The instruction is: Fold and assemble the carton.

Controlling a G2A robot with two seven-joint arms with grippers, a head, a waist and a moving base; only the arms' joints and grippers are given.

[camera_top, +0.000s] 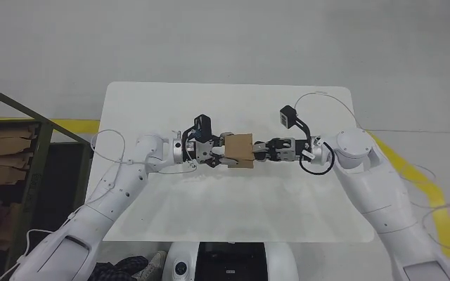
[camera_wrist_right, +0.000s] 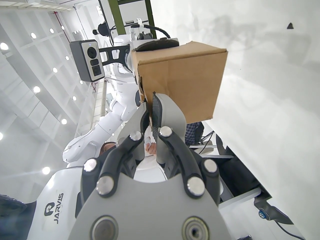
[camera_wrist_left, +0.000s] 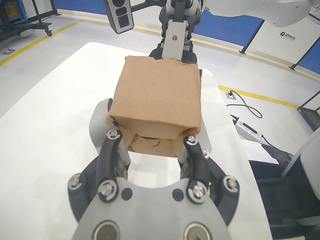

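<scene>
Nearest the robot, a broad strip of bare bench point(camera_top: 176, 204) runs from the rounded front edge up to the arms, giving open room on that side. To the left of the bench, close beside its edge, stands a green rack point(camera_top: 28, 140) stacked with flat cardboard; a yellow floor line point(camera_top: 77, 125) runs behind the rack.

At mid-bench the two arms meet end to end along one line, with the carton point(camera_top: 239, 149) between them, well away from every edge. In the left wrist view the left gripper point(camera_wrist_left: 153, 117) is spread wide, its white fingers point(camera_wrist_left: 100, 118) lying along the two opposite sides of the carton point(camera_wrist_left: 157, 93) and clasping it. The carton end facing this gripper has its flaps turned inward. The bench point(camera_wrist_left: 50, 116) shows below the carton, which seems lifted clear of it.

On the carton's far end, the right gripper point(camera_wrist_right: 150, 111) is almost fully closed, pinching a thin cardboard edge of the carton point(camera_wrist_right: 182, 83) between its ribbed pads point(camera_wrist_right: 157, 108).

Beyond the grippers another bare strip of bench reaches the far edge, then open grey floor point(camera_top: 225, 42).
</scene>
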